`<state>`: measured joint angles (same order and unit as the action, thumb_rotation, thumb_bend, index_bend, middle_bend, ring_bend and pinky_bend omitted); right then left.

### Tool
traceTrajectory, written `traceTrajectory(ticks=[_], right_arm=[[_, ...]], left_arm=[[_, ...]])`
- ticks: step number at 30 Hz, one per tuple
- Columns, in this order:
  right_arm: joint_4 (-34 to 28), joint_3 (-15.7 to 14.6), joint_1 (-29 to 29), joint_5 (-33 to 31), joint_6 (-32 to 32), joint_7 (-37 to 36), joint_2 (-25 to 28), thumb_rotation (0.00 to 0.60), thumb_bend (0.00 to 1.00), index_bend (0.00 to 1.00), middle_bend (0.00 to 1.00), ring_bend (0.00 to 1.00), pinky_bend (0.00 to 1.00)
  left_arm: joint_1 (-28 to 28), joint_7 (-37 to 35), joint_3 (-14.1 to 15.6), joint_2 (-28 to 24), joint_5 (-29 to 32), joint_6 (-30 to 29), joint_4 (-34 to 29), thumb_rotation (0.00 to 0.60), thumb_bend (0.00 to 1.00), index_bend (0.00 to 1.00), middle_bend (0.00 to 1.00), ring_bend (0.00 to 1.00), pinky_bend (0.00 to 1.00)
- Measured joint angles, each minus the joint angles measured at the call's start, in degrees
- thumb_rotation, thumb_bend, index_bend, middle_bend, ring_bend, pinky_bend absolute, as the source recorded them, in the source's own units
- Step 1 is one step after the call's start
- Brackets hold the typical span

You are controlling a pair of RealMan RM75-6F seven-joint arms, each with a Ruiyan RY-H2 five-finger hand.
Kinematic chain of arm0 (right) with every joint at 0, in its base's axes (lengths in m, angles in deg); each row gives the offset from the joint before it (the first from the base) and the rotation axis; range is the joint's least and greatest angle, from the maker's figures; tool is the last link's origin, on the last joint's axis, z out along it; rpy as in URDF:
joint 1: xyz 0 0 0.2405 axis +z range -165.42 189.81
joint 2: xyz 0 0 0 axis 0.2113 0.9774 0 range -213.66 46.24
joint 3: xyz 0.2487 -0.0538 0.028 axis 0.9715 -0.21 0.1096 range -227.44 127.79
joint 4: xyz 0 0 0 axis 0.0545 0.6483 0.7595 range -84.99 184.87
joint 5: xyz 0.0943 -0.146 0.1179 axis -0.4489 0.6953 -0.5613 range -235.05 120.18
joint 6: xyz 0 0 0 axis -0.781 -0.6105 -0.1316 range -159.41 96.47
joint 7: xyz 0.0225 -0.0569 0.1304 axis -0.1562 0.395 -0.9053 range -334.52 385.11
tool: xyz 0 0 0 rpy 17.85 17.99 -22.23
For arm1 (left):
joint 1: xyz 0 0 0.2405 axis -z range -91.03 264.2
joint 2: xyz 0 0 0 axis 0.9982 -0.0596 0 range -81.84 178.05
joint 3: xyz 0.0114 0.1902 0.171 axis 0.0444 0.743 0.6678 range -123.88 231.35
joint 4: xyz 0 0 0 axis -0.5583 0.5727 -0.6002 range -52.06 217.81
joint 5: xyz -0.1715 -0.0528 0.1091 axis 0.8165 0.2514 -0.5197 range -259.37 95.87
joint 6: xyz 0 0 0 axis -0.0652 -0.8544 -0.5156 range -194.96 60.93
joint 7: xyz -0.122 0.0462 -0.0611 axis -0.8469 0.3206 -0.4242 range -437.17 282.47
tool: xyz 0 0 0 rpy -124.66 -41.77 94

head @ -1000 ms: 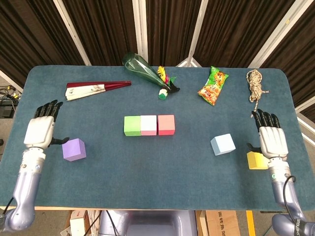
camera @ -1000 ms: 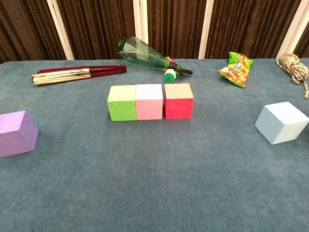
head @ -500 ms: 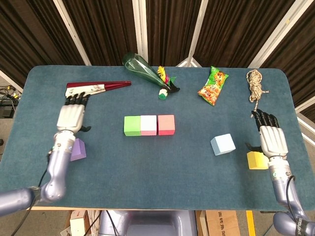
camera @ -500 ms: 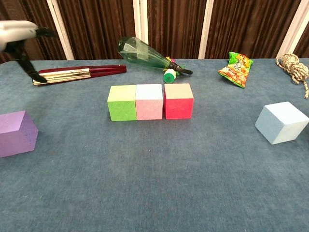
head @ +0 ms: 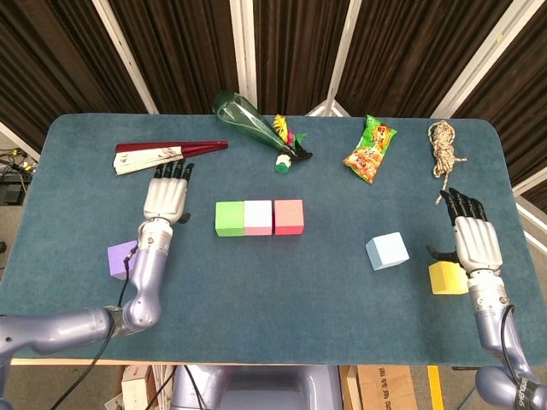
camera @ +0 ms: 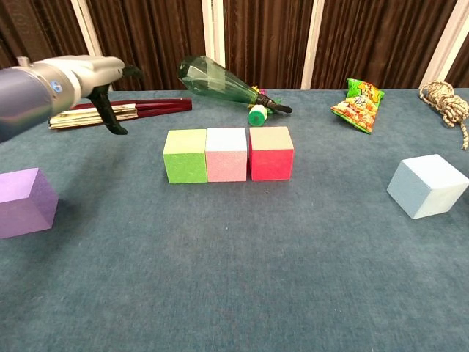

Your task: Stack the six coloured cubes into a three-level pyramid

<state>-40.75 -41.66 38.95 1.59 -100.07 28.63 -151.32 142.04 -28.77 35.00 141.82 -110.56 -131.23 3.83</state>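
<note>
My left hand (head: 167, 195) hovers flat over the table (head: 256, 307), fingers stretched apart and holding nothing, just left of the green cube (head: 229, 218) and in front of the folded fan (head: 162, 154) that lies toward the far-left corner. The green cube, the pink cube (head: 257, 217) and the red cube (head: 289, 217) sit in one row at the middle of the table, with a small gap between the pink and red cubes. The purple cube (head: 120, 259) rests near the left edge, partly behind my left forearm in the head view and apart from the hand. My right hand (head: 476, 242) is open too, fingers spread and empty, near the right edge — the yellow cube (head: 445, 278) lies just beside its heel, though I cannot tell if they touch. The light blue cube (head: 387, 250) stands by itself, turned a little, between the row and the yellow cube. Along the far edge lie a green glass bottle (head: 248, 120) on its side, a snack packet (head: 370, 150) and a coil of rope (head: 444, 145) toward the far-right corner.
</note>
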Motion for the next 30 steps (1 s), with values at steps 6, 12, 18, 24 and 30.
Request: traceTrajectory(ticks=[6,12,18,24,30], right_arm=[[0.09,0.95,-0.52,0.41,0.49,-0.71,-0.06,0.6,0.22,0.0,0.0,0.0,0.0],[0.14,1.92,-0.99,0.3,1.1,-1.2,0.04,0.6,0.22,0.0,0.0,0.0,0.0],[0.47,2.52,-1.24,-0.17,2.02,-1.53,-0.03,0.6,0.22,0.0,0.0,0.0,0.0],[0.61,3.44,-1.54,-0.83,3.31,-2.47,-0.01,0.6,0.22,0.0,0.0,0.0,0.0],[0.5,3.82,-1.71,-1.03,4.05,-2.54,0.03,0.6,0.22,0.0,0.0,0.0,0.0]], left_arm=[[2.02,0.83,-0.06,4.04,1.47,1.55,5.43,0.6,0.31,0.0,0.0,0.0,0.0],[3.8,0.77,-0.41,8.13,2.4,3.74,11.23,0.6,0.32,0.0,0.0,0.0,0.0],[5.47,0.34,-0.79,11.48,2.3,5.97,15.85,0.6,0.32,0.0,0.0,0.0,0.0],[7.19,-1.35,-1.6,15.2,0.69,7.52,20.72,0.6,0.32,0.0,0.0,0.0,0.0],[8.18,-2.79,-2.4,17.5,-0.99,8.4,23.65,0.6,0.32,0.0,0.0,0.0,0.0]])
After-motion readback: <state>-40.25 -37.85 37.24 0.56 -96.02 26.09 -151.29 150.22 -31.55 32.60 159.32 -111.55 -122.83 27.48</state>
